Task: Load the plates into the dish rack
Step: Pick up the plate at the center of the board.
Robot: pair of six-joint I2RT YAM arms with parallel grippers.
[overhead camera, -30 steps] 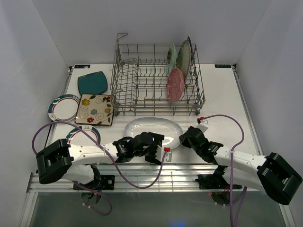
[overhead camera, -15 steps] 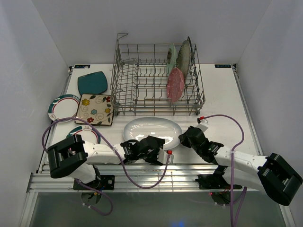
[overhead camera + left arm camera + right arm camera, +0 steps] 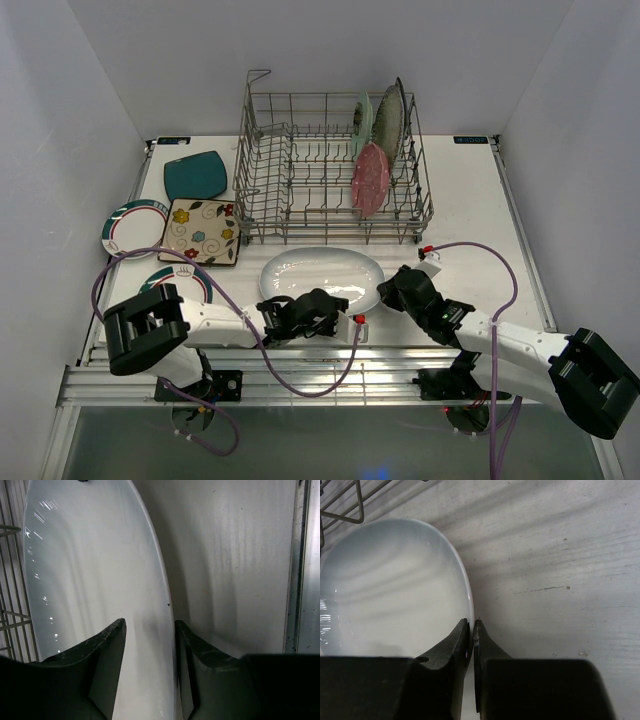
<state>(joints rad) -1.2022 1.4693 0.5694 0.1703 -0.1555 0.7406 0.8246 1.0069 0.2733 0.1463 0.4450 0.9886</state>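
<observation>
White walls close in a white table (image 3: 470, 200). On it the left fingers (image 3: 150, 627) stand apart astride the near rim of the big white oval plate (image 3: 320, 270), one over the plate's face and one outside its edge. They were wider a second ago, and that hand has come down a little. The right fingers (image 3: 471, 624) are clamped on the plate's right end, as before. The plate lies flat at the centre, just below the dish rack (image 3: 330, 228). A pink dotted plate (image 3: 369, 180), a mint green plate (image 3: 363, 122) and a speckled plate (image 3: 390, 115) stand on edge in the rack's right part. At the left a teal square (image 3: 195, 177), a floral square (image 3: 202, 232) and a rimmed round (image 3: 133, 226) lie unmoved.
</observation>
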